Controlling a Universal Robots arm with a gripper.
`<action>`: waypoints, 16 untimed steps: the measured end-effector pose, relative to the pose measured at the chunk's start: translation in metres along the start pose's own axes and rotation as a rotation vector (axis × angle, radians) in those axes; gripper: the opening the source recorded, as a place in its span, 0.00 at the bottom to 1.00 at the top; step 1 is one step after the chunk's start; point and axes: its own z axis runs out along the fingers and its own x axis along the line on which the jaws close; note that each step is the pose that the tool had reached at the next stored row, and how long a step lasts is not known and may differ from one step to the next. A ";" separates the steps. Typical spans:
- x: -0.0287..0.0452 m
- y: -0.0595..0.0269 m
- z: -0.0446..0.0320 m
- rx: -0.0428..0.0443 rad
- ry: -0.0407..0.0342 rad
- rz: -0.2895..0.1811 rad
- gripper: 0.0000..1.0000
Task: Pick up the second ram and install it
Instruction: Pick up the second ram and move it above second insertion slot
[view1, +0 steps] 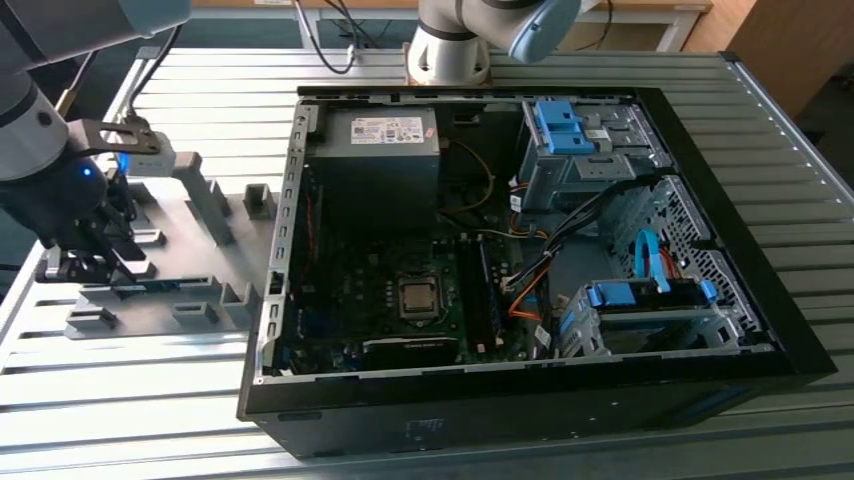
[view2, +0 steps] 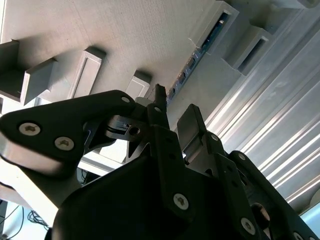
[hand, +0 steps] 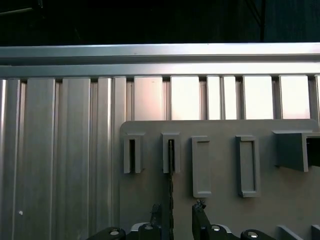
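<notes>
The second ram (hand: 171, 175) stands on edge in the slotted grey holder blocks of a grey plate (hand: 220, 205). In the second wrist view it is a thin green-blue strip (view2: 200, 47) with dark chips, running between two blocks. My gripper (hand: 177, 214) is open and low over the plate, one finger on each side of the ram's near end, a gap showing on both sides. The second wrist view shows the same straddle, the gripper (view2: 175, 110) at the stick's end. In the exterior view the gripper (view1: 91, 268) sits at the left, over the plate.
An open computer case (view1: 534, 380) lies in the middle of the ribbed metal table (view1: 134, 400), its motherboard and processor socket (view1: 418, 297) exposed, with loose cables and blue drive brackets (view1: 561, 125). Taller grey blocks (view1: 207, 195) rise from the holder plate near the gripper.
</notes>
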 end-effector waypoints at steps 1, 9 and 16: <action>0.0000 0.0000 0.0000 0.0000 0.0000 0.000 0.37; 0.0001 0.0000 0.0025 0.0005 -0.0002 0.000 0.37; 0.0026 -0.0001 0.0118 0.0016 0.0000 -0.004 0.37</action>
